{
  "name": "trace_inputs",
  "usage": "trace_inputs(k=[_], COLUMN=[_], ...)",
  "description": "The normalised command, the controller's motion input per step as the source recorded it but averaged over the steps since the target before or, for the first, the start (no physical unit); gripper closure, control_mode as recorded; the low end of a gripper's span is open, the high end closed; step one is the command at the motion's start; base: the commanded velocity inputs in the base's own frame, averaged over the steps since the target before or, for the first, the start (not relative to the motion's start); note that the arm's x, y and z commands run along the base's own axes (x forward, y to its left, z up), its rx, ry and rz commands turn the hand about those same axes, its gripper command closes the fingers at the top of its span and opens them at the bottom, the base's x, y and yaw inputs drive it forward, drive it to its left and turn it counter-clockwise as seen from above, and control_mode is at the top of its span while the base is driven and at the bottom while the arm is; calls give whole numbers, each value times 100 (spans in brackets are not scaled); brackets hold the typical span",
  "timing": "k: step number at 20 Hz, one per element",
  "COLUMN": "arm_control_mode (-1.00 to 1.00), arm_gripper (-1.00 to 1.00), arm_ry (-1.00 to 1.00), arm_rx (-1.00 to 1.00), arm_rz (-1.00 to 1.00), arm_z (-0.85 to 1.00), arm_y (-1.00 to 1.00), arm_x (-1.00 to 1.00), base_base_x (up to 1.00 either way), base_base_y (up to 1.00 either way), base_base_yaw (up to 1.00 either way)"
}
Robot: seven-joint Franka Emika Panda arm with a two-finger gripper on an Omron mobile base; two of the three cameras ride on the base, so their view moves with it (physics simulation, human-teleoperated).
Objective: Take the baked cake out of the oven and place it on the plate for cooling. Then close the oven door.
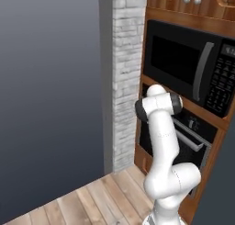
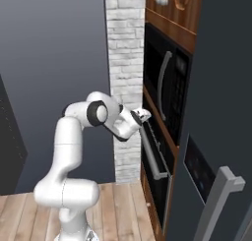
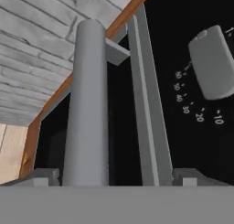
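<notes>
Oven door (image 2: 156, 172): shut, set in wood cabinetry below the microwave (image 1: 190, 68). Judged rigid, heavy, hinged. Silver bar handle (image 3: 87, 104): smooth, probably slippery; best gripped mid-bar. Tool (image 3: 112, 175): spread wide, jaws straddling the bar, nothing clamped.

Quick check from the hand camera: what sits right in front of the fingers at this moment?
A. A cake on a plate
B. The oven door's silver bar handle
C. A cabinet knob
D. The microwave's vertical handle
B: in the hand view the oven door's bar handle runs between the spread fingers, with an oven dial beside it.
</notes>
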Motion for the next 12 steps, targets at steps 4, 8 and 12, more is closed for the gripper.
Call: trace_inputs(k=[4, 8, 12], arm_control_mode=[-100, -100, -100], arm_gripper=[-100, -100, -100], arm_ry=[-67, -63, -58], arm_rx=[-99, -97, -92], arm_rz=[-53, -54, -52], arm_z=[-69, -78, -85], arm_y=[7, 7, 18], arm_x=[-23, -20, -21], base_base_x=[0, 0, 0], base_base_y=[0, 0, 0], base_base_yaw=[0, 0, 0])
